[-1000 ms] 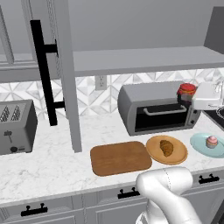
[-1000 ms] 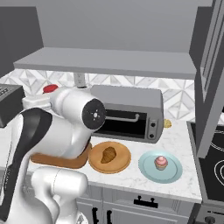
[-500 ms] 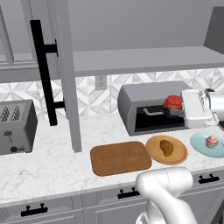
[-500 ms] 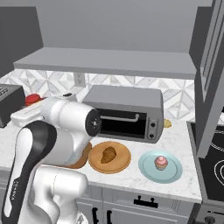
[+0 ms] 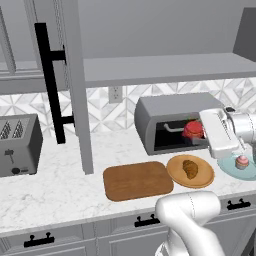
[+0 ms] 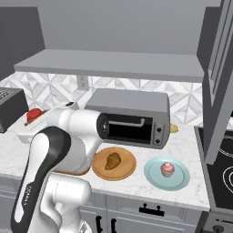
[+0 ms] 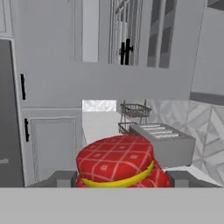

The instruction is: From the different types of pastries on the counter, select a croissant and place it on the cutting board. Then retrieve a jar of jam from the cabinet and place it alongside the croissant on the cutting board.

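A small red jar of jam (image 5: pixel 193 130) hangs in the air in front of the toaster oven, with my gripper (image 5: pixel 196 132) shut on it from the right. In the hand view its red checked lid (image 7: pixel 116 158) sits between my two fingertips (image 7: pixel 61 178). The right base view has the jar (image 6: pixel 34 113) left of my arm. A golden-brown croissant (image 5: pixel 190 168) lies on a round tan plate (image 5: pixel 176 175). Left of that plate, the brown cutting board (image 5: pixel 137 180) lies bare on the white marble counter (image 5: pixel 55 187). The grey cabinet door (image 5: pixel 75 85) with its black bar handle (image 5: pixel 50 80) stands open.
A grey toaster oven (image 5: pixel 172 112) stands behind the plate. A pink cupcake (image 6: pixel 167 169) sits on a teal plate (image 6: pixel 154 178) to the right. A toaster (image 5: pixel 17 145) is at the far left, and a stove top (image 6: pixel 223 173) at the far right.
My gripper has come down and to the left with the jar, from above the toaster oven to in front of its door. Everything on the counter has stayed put.
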{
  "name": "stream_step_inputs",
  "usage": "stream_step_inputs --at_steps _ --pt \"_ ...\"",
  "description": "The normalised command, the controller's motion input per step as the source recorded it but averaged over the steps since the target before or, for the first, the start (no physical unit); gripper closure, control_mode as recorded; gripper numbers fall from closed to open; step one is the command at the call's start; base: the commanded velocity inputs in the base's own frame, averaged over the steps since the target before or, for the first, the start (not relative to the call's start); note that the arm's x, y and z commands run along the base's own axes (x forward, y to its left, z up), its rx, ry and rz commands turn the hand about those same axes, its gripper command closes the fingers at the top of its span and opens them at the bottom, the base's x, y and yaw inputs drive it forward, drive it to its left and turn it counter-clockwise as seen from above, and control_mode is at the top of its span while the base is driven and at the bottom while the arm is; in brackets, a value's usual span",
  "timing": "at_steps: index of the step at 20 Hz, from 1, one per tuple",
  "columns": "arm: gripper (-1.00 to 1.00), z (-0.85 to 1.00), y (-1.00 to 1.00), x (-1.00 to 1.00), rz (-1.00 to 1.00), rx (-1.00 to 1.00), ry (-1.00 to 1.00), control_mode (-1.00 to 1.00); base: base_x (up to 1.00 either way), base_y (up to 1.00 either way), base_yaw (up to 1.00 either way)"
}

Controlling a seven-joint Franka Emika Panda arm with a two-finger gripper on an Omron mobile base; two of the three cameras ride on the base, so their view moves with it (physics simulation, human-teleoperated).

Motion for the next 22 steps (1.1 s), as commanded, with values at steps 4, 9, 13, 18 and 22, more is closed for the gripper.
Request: stream_step_inputs --at_steps 4,9,13,18,22 --pt "1.0 -0.39 -0.01 0.09 0.26 0.0 0.05 -1.0 0.0 0.0 0.0" --pt "1.0 -0.4 0.0 0.31 0.12 -0.05 0.06 -1.0 0.0 0.0 0.0" --pt "1.0 -0.45 0.0 0.28 0.07 -0.1 0.03 -1.0 0.0 0.0 0.0" --pt "1.0 -0.42 0.04 0.19 0.05 -0.08 0.0 -1.0 0.0 0.0 0.0" --pt "1.0 -0.52 0.06 0.07 0.0 -0.02 0.0 -1.0 0.0 0.0 0.0"
